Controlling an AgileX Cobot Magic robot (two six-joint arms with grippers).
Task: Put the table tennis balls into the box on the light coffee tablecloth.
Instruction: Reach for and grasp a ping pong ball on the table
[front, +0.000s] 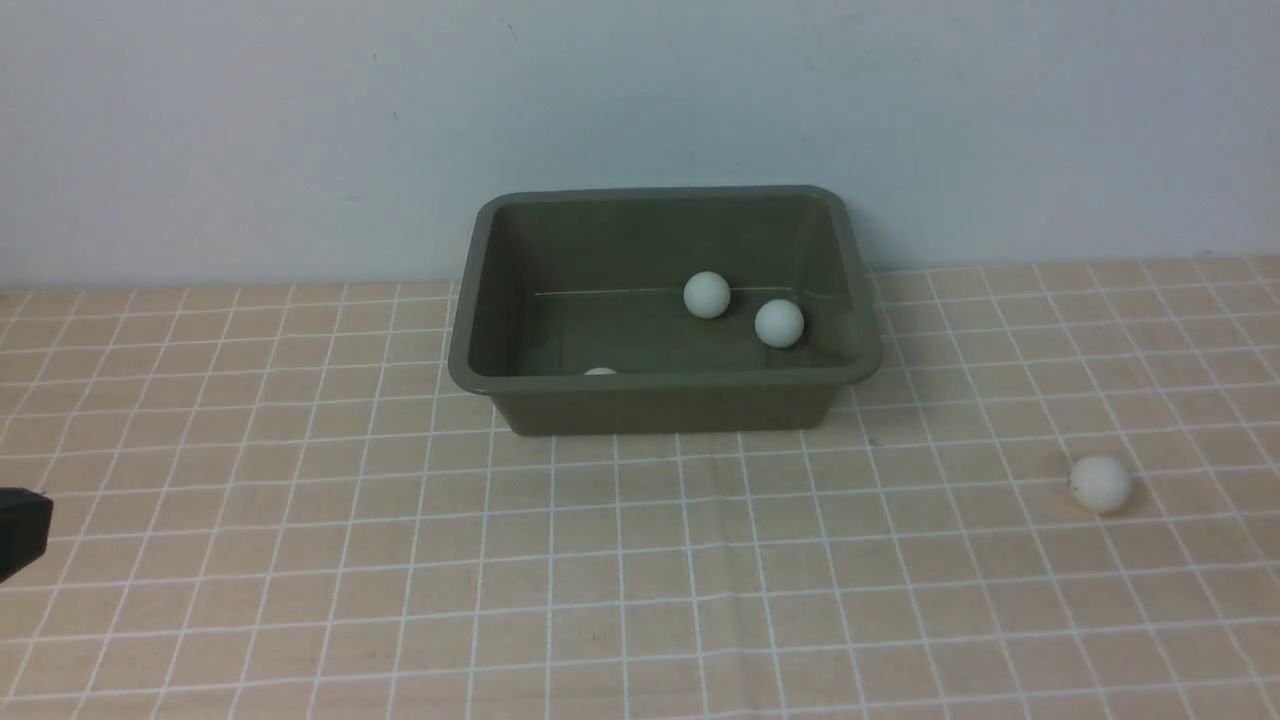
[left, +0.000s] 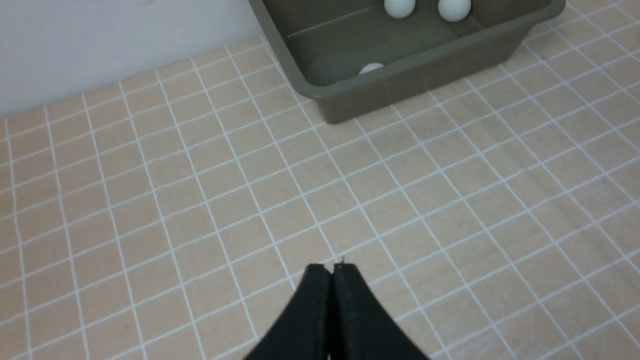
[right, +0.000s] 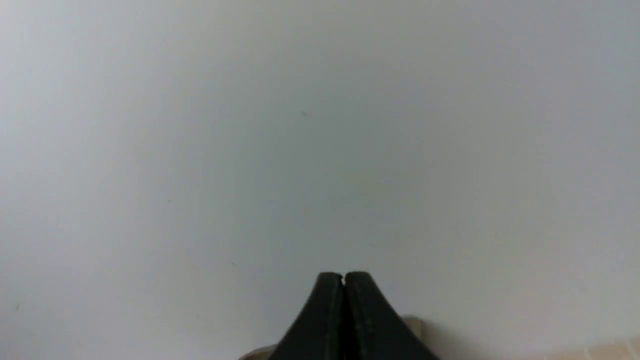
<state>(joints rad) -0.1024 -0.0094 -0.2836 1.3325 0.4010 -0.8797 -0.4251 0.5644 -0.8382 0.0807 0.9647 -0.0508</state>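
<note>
The box (front: 700, 378) stands on the tablecloth (front: 640, 580) with its back wall close to the pale wall (front: 640, 100). Its long axis runs from my left to my right, along that wall, and its open mouth faces straight up.

I can see four table tennis balls. Three lie inside the box:
- The far ball (front: 707, 295) sits near the back wall, a little right of the box's middle.
- The right-hand ball (front: 779, 323) is just beside it, nearer the box's right wall and a touch closer to me; the two are apart.
- The front ball (front: 600, 372) lies against the near wall, left of the box's middle, with only its top showing above the rim.

The loose ball (front: 1100, 484) rests on the cloth outside, well to the right of the box and nearer me than its front wall. A small dark mark on it faces the box.

My left pincer (left: 332, 267) has its fingers pressed together on nothing. It hangs over bare cloth well to the left of the box and nearer me, pointing toward the box's near left corner. My right pincer (right: 343, 276) is also pressed together and empty. It faces the wall, and I cannot tell where it sits relative to the box.
</note>
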